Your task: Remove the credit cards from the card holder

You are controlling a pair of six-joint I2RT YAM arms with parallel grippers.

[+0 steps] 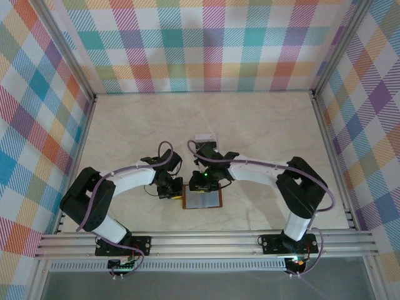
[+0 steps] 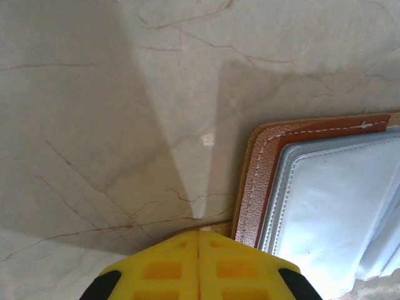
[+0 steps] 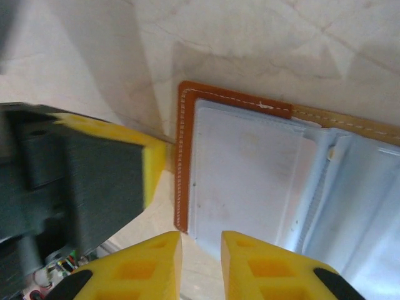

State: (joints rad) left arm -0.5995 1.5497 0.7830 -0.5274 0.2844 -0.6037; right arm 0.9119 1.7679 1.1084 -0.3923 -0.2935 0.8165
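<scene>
Item: small tan-brown leather folding card holder (image 1: 201, 200), lying opened flat on the pale marble-patterned table (image 1: 125, 125) between the two grippers, its grey-blue inside facing up and bordered in stitched brown. Contents: the right wrist view shows smooth grey-blue pockets (image 3: 244, 169); no card edge can be made out for certain, and a pale strip at the fold may be lining or a card, so I cannot tell whether any pocket is occupied. Removed: one small thin white and light grey rectangular credit card (image 1: 205, 137) lies on the table beyond the card holder and apart from it; it may be a stack of more than one, too small to tell. Progress, as judged: at least one card is out; what is left is to check the remaining pockets and empty them if anything is inside. Left gripper (image 2: 199, 265): yellow pads pressed together with no gap, nothing seen between them, tips at the tan strap sticking out from the middle of the card holder's left edge, seemingly steadying that edge. Right gripper (image 3: 200, 262): yellow fingers parted by a narrow gap, holding nothing, poised over the near edge of the grey-blue pocket.
</scene>
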